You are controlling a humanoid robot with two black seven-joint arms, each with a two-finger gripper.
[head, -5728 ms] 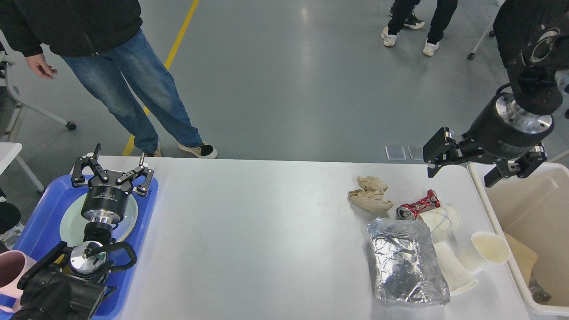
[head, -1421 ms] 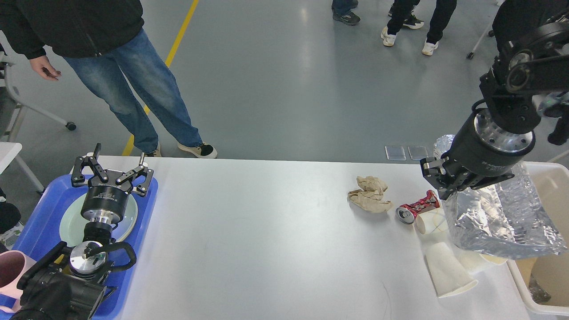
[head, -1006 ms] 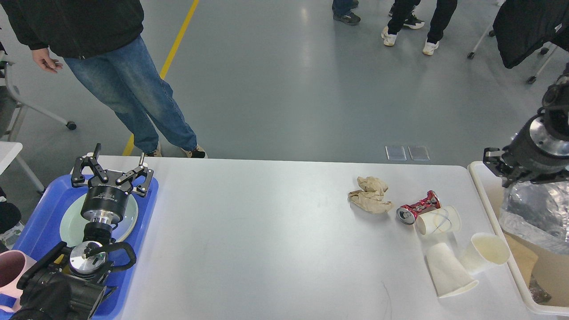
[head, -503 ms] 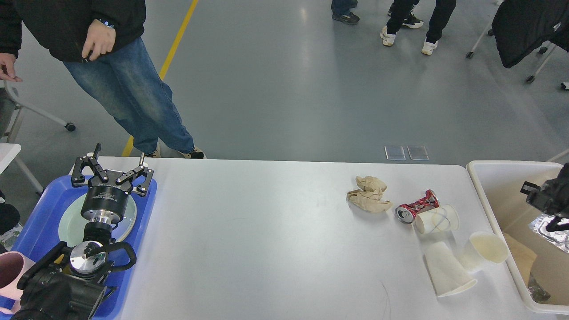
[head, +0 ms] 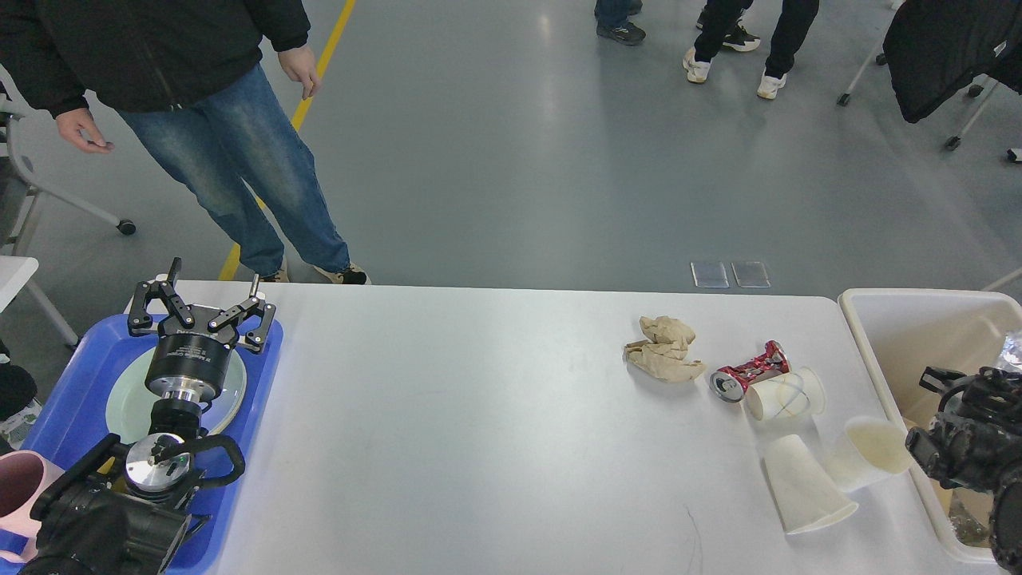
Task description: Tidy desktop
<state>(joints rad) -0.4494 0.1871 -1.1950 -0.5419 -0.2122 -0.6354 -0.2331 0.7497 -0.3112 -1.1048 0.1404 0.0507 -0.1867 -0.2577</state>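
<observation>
The white desktop (head: 479, 415) carries litter at its right end: crumpled brown paper (head: 664, 350), a crushed red can (head: 749, 370) and three white paper cups, one lying by the can (head: 786, 395), one lying near the front (head: 806, 483), and one tipped by the bin (head: 870, 451). My left gripper (head: 200, 310) is open and empty above a pale green plate (head: 128, 395) in the blue tray (head: 263, 375). My right gripper (head: 954, 423) is a dark mass low over the cream bin's near side. Its fingers cannot be told apart.
The cream-white bin (head: 902, 319) stands off the table's right end, with a sliver of foil (head: 1014, 347) at the view's edge. A pink mug (head: 20, 479) sits on the tray's front left. A person in jeans (head: 239, 176) stands behind the table's left corner.
My right arm carried the foil container from the table over the bin, then sank toward the lower right. The foil still seems to be in its grip. The person shifted his arms. My left arm stayed still.
</observation>
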